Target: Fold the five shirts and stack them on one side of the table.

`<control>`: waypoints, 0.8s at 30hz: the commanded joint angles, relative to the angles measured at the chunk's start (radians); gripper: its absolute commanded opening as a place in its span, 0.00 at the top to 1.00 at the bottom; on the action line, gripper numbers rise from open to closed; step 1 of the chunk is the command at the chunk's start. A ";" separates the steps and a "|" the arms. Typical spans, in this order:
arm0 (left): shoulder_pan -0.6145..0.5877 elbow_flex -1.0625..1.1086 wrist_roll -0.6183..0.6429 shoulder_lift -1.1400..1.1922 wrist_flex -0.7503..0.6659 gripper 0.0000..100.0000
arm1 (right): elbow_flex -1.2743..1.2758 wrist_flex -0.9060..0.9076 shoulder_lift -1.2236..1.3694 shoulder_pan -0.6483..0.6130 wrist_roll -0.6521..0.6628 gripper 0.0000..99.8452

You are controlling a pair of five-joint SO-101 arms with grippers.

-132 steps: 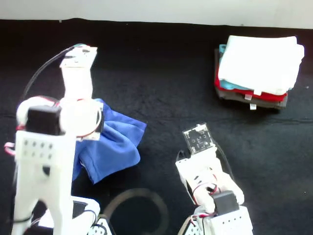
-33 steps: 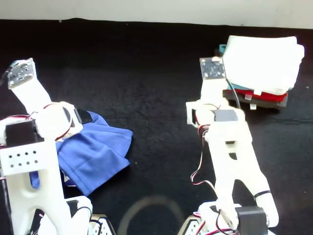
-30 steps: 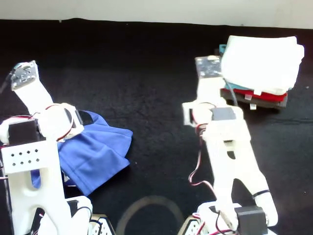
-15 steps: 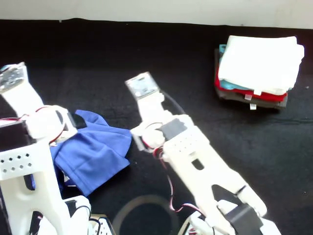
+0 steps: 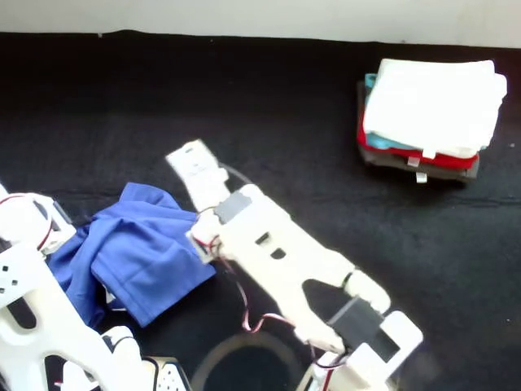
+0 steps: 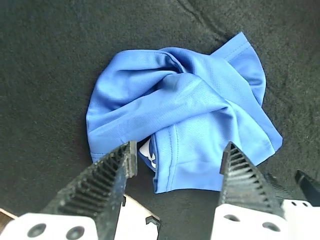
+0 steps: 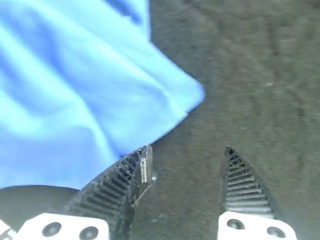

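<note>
- I see my white plastic right arm (image 5: 277, 261) as blocky printed segments, dotted with small dark holes.
- Dark grey servo blocks (image 5: 234, 205) sit in its joints.
- Thin red and white wires (image 5: 244, 303) loop under it.
- A pale square wrist board (image 5: 194, 163) caps its far end.
- My white plastic left arm (image 5: 28, 281) shows red wiring at a rounded joint.
- The left gripper (image 6: 180, 152) and right gripper (image 7: 186, 150) have black saw-toothed fingers (image 6: 107, 180) on white bases with round screw holes.

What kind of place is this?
Probably a robotics lab or hobby bench: two small white robot arms at a black cloth-covered table, with a crumpled blue shirt and a stack of folded shirts.
</note>
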 commanded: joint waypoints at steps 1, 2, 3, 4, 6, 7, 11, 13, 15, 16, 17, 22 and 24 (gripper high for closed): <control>-0.010 -0.038 -0.008 -0.019 0.009 0.73 | -0.048 -0.012 0.061 -0.018 -0.003 0.78; -0.010 -0.038 -0.008 -0.019 0.011 0.73 | -0.048 -0.031 0.087 -0.007 -0.003 0.78; -0.010 -0.038 -0.008 -0.019 0.011 0.73 | -0.048 -0.047 0.114 0.008 -0.006 0.78; -0.010 -0.038 -0.008 -0.019 0.011 0.73 | -0.048 -0.059 0.136 0.024 -0.008 0.78; -0.010 -0.031 -0.008 -0.019 0.011 0.73 | -0.048 -0.071 0.166 0.059 -0.006 0.82; -0.010 -0.028 -0.008 -0.019 0.011 0.73 | -0.048 -0.073 0.174 0.076 -0.003 0.86; -0.010 -0.027 -0.008 -0.019 0.012 0.73 | -0.041 -0.071 0.180 0.189 -0.002 0.97; -0.007 -0.027 -0.008 -0.019 0.012 0.73 | -0.039 -0.071 0.176 0.266 -0.002 0.99; -0.004 -0.025 -0.008 -0.019 0.008 0.73 | -0.047 -0.068 0.173 0.349 0.008 0.99; -0.002 -0.025 -0.008 -0.019 0.005 0.73 | -0.047 -0.068 0.173 0.384 0.026 0.99; -0.002 -0.025 -0.008 -0.019 0.005 0.73 | -0.047 -0.068 0.171 0.415 0.046 0.99; -0.002 -0.025 -0.008 -0.019 0.003 0.73 | -0.065 -0.064 0.170 0.504 0.100 0.99; -0.002 -0.024 -0.008 -0.019 0.003 0.73 | -0.104 -0.019 0.170 0.522 0.101 0.99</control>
